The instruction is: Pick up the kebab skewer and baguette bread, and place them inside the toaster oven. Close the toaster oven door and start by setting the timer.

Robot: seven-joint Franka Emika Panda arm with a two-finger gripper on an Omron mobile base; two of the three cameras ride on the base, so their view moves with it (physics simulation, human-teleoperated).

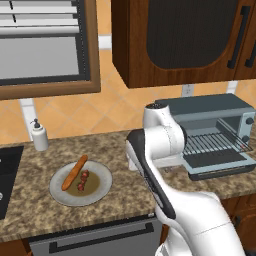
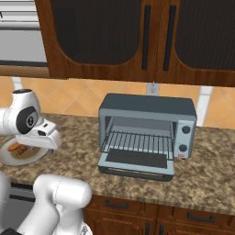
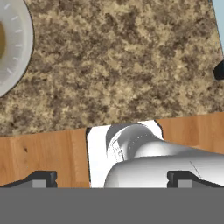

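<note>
Left base view: the kebab skewer (image 1: 83,181) and the baguette bread (image 1: 74,172) lie side by side on a grey plate (image 1: 102,187) at lower left of the frame, bread to the left, on the speckled counter (image 1: 30,210). The toaster oven (image 1: 212,127) sits at right, its toaster oven door (image 1: 222,162) dropped open, wire rack showing. In the hand view my claw (image 3: 112,177) looks down on the counter, fingertips (image 3: 41,178) spread wide with nothing between them; the plate's rim curves in at upper left.
</note>
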